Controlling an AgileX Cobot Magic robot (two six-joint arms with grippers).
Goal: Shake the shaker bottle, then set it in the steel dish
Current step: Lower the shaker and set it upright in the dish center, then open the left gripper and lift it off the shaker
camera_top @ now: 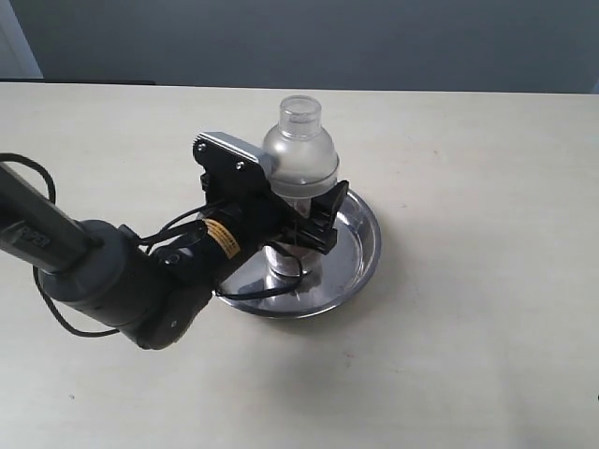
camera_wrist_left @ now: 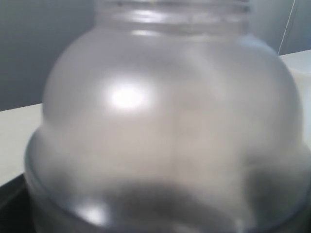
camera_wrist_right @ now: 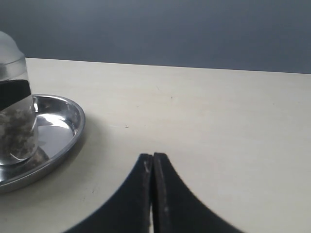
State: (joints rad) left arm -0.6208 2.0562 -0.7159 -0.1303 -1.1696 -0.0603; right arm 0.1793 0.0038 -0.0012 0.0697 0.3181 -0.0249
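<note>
**A:** How do the left jaws stand?

**B:** One on either side of the shaker bottle (camera_top: 299,154), across its clear body just under the frosted dome. I cannot tell whether they press on it or stand just off it.

**A:** And the right jaws?

**B:** Closed, tips touching, nothing between them, above bare worktop (camera_top: 468,327).

**A:** Where is the bottle?

**B:** Upright in the steel dish (camera_top: 360,248), with its base on the flat bottom, near the centre of the exterior view. Granules lie in its lower part.

**A:** And further out?

**B:** The left arm (camera_top: 112,271) comes in from the left edge, with a black cable (camera_top: 42,178) looping beside it. The dish rests on the pale worktop.
</note>
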